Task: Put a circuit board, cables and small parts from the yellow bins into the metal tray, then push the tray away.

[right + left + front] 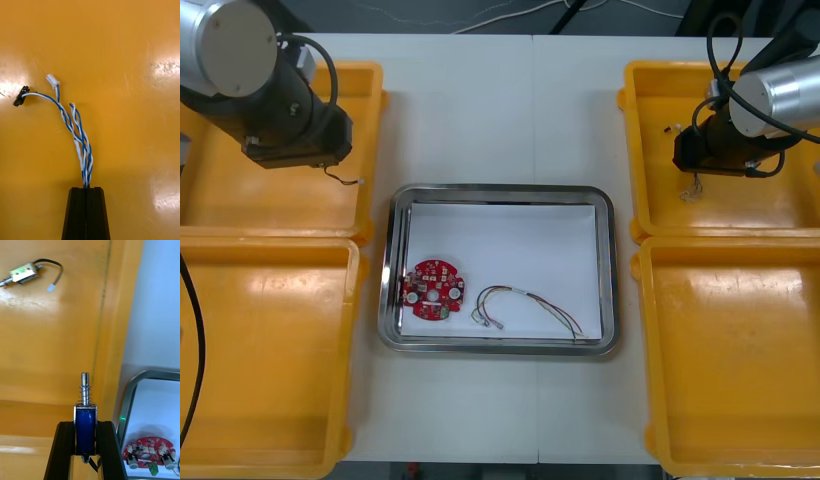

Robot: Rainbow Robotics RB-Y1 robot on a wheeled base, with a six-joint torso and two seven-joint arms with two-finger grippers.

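Tray (500, 190): mid-table, holds board (434, 289) and red-yellow cable (525, 305).
Twisted cable (77, 135): light, limp, likely to sway. Right gripper (86, 188), over far right bin (630, 150), has its jaws pinched on its middle.
Small part (86, 435): rigid, smooth, probably slippery. Left gripper (85, 423) clamps its blue body at far left bin (375, 100), near tray.

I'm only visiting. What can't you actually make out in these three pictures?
Front view: left arm's wrist covers the left claw and its small metal part.
Front view: right arm's wrist covers the right claw; the blue and white cable's plugs are too small.
Left wrist view: the metal tray is cut off by the picture's edge.
Front view: the thin cable in the metal tray, wire colours unclear.
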